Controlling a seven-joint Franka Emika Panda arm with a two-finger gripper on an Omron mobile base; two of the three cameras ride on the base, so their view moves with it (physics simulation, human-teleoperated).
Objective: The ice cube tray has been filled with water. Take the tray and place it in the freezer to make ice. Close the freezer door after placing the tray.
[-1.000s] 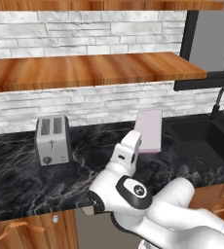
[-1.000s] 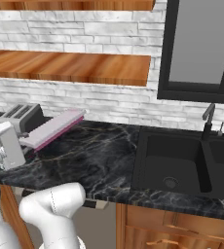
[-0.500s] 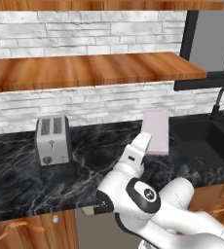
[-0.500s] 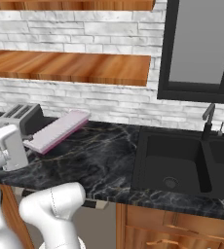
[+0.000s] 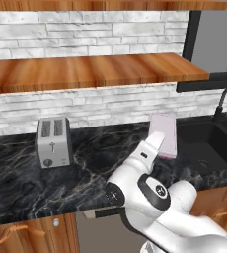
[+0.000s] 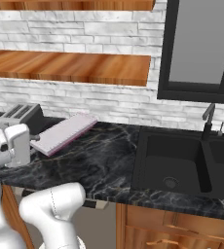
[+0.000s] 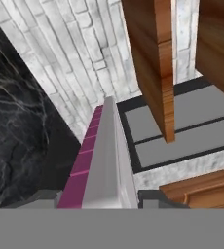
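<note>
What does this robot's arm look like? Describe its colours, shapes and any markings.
The glossy white arm with rounded segments has dark round joint caps ringed in white, one bearing a small white mark. Its boxy white hand carries small dark details. The gripper has two small dark grey fingertips.

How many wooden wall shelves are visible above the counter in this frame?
2. The lower shelf runs along the brick wall above the toaster. The upper shelf sits at the picture's top edge. More could be hidden above.
</note>
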